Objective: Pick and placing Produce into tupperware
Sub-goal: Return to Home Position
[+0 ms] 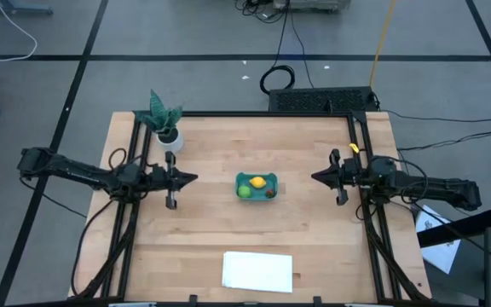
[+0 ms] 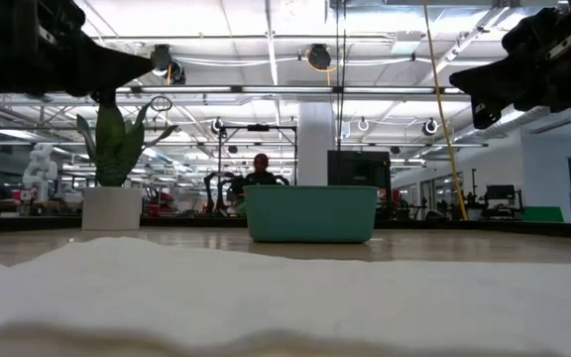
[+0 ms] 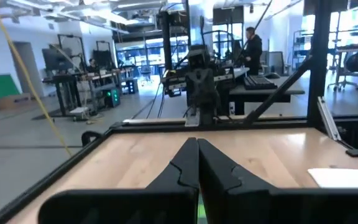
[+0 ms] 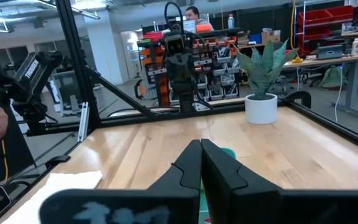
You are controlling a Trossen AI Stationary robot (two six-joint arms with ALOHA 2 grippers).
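The teal tupperware (image 1: 257, 186) sits at the table's middle, its bottom on the wood; the low view shows its side (image 2: 310, 213). Inside it lie the yellow lemon-like piece (image 1: 258, 181), the lime-green round piece (image 1: 244, 191) and the small red piece (image 1: 269, 193). My left gripper (image 1: 193, 178) hovers left of the tub, shut, pointing toward it. My right gripper (image 1: 315, 177) hovers right of the tub, shut, pointing at it. Both wrist views show shut fingers (image 3: 197, 155) (image 4: 201, 157); a sliver of teal tub (image 4: 227, 153) peeks past the right fingers.
A potted plant (image 1: 164, 119) in a white pot stands near the far left corner. A white sheet (image 1: 257, 271) lies at the near edge, filling the low view's foreground (image 2: 266, 288). Black frame rails run along the table's left, right and far sides. People show in the room beyond.
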